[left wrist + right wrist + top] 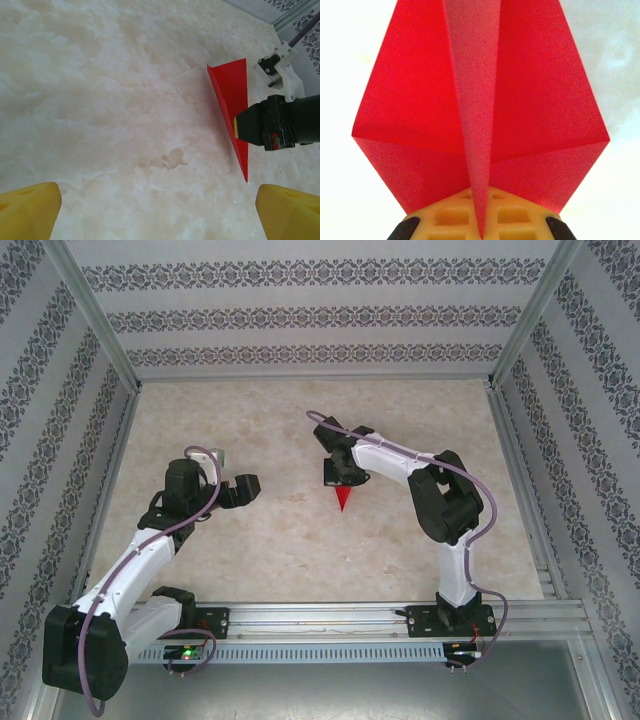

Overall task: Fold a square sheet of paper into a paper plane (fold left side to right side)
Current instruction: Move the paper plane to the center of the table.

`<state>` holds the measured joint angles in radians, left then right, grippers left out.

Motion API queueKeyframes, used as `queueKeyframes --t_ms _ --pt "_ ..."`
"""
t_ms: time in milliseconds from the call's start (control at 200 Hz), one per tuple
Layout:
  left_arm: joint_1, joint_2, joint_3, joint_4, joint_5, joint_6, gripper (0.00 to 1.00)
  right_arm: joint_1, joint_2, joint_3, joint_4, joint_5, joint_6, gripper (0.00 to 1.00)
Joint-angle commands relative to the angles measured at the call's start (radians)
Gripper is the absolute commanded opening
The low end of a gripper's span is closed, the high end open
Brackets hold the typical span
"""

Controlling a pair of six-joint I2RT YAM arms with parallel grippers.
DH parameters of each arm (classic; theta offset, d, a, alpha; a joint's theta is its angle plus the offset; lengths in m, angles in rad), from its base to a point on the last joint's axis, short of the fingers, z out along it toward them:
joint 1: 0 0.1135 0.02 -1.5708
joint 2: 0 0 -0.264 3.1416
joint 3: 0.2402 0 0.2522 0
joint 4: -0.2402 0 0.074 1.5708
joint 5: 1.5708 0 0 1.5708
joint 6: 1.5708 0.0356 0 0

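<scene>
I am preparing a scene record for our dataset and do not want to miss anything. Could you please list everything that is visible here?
paper plane: one, bright red, pointed, mid-table
table: one, marbled beige, under everything
walls: three, white with grey patterned bands, around the table
frame posts: two, silver metal, at the far corners
mounting rail: one, silver, along the near edge
arms: two, white and black, bolted to the rail
left claw: one, black with yellow pads, open, left of the plane and apart from it
right claw: one, black, shut on the plane's wide end
</scene>
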<state>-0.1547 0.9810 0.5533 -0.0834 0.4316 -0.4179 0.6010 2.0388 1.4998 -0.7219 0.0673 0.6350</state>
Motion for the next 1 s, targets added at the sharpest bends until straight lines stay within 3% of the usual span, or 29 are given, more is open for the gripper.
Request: queueKeyframes --t_ms 0,470,994 --pt "0.016 0.003 0.002 -0.015 0.002 0.022 1.0 -0.01 0.041 0.051 -0.021 -0.027 -0.006 0.0" --pt "0.018 0.03 0.005 -0.003 0.019 0.021 1.0 -0.017 0.12 0.085 -0.027 -0.043 -0.006 0.04" --pt "0.03 0.041 0.006 0.001 0.029 0.023 1.0 -0.015 0.115 0.041 -0.007 -0.033 0.005 0.3"
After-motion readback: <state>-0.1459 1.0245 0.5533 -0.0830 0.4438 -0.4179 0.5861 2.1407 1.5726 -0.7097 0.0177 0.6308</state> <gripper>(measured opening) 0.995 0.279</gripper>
